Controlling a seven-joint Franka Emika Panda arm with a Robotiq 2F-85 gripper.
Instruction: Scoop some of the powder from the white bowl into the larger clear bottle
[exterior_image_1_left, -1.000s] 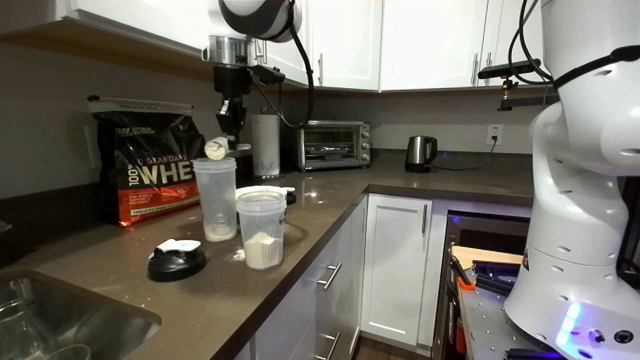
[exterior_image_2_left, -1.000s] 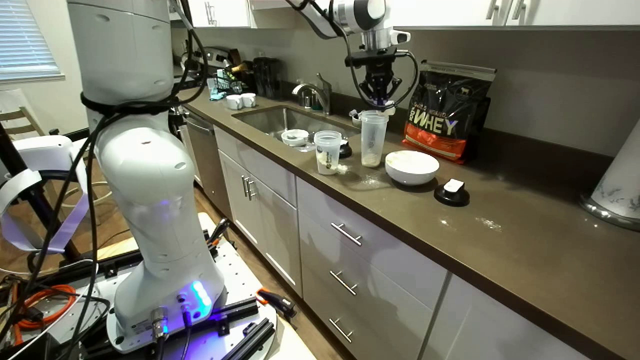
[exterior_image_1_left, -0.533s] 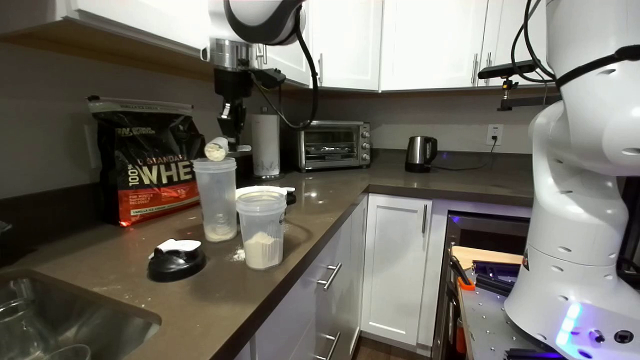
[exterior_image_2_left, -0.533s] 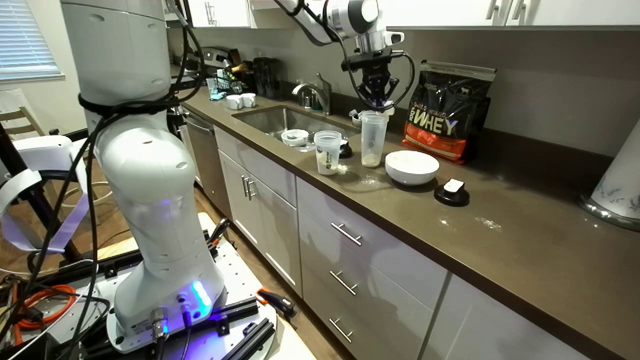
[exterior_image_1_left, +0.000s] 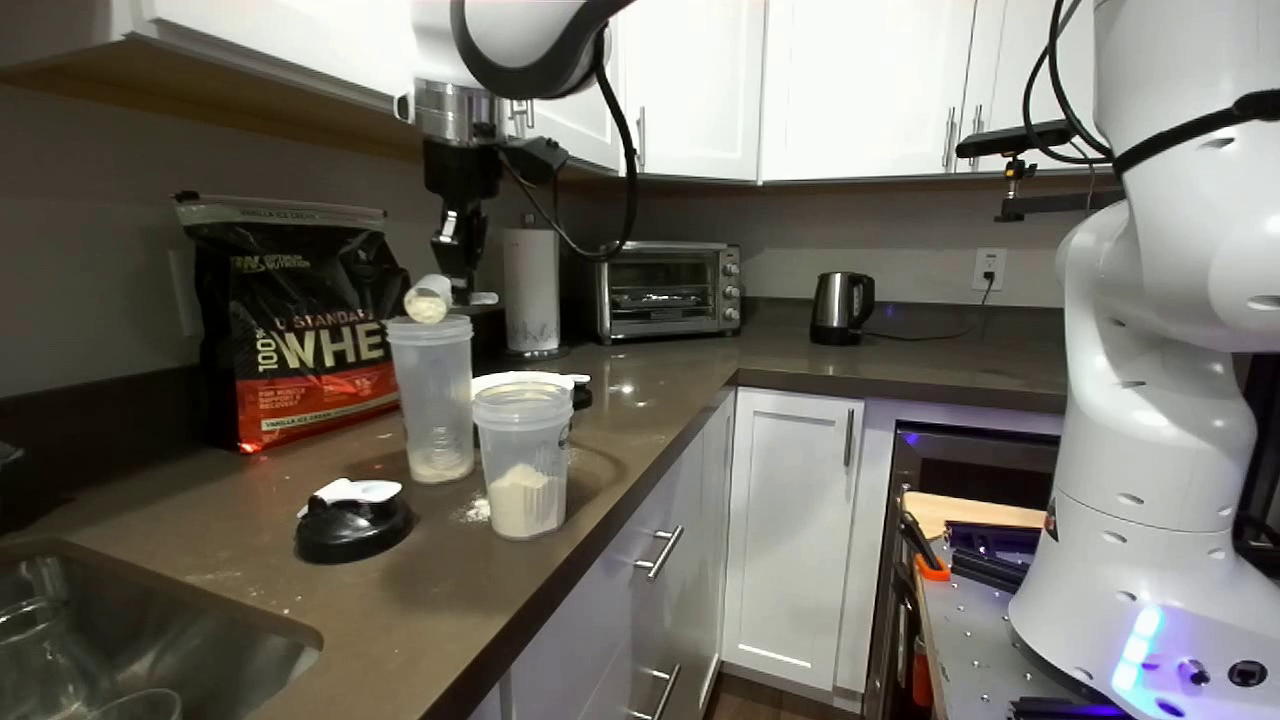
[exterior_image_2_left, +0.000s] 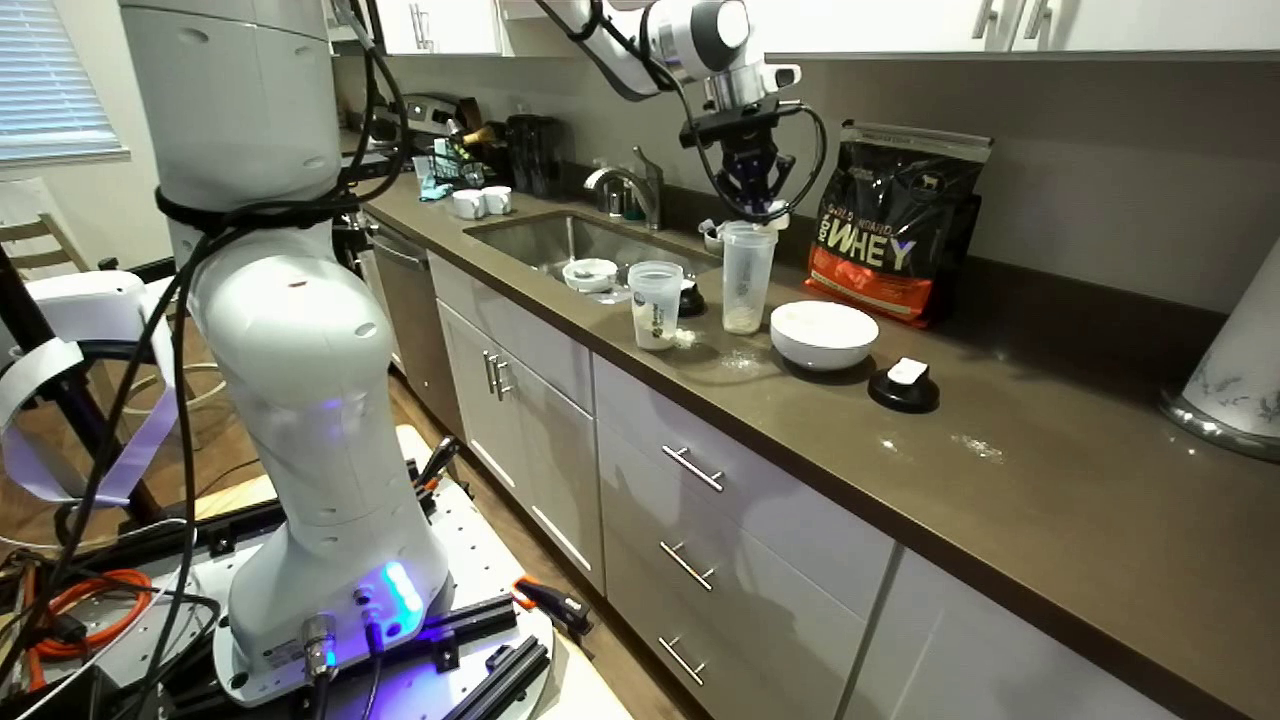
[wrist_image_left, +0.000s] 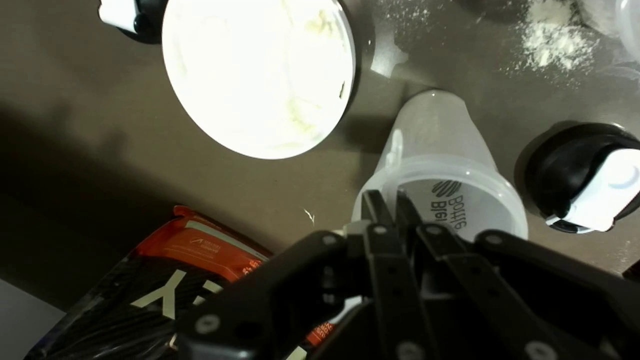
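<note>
My gripper (exterior_image_1_left: 462, 288) is shut on a small scoop (exterior_image_1_left: 437, 287) just above the larger clear bottle (exterior_image_1_left: 432, 395). The scoop's cup lies on its side over the rim, its mouth facing an exterior view, with pale powder (exterior_image_1_left: 427, 310) inside. A thin layer of powder covers the bottle's bottom. In the wrist view the fingertips overlap the bottle's mouth (wrist_image_left: 480, 172), and the scoop's clear handle (wrist_image_left: 396, 145) sticks out between them; the cup is mostly hidden behind the fingers. The white bowl (exterior_image_2_left: 824, 345) stands beside the bottle, with powder residue inside.
A shorter clear tub (exterior_image_1_left: 525, 430), part filled with powder, stands near the counter edge. Black lids (exterior_image_1_left: 352, 525) (exterior_image_2_left: 904, 388) lie on either side. The whey bag (exterior_image_2_left: 890, 230) stands behind the bottle. A sink (exterior_image_1_left: 200, 650) and a paper roll (exterior_image_1_left: 532, 285) flank the area.
The wrist leans slightly more, and the forearm has come a little lower. In an exterior view the scoop's cup has shifted slightly left over the bottle's mouth. The grip is unchanged.
</note>
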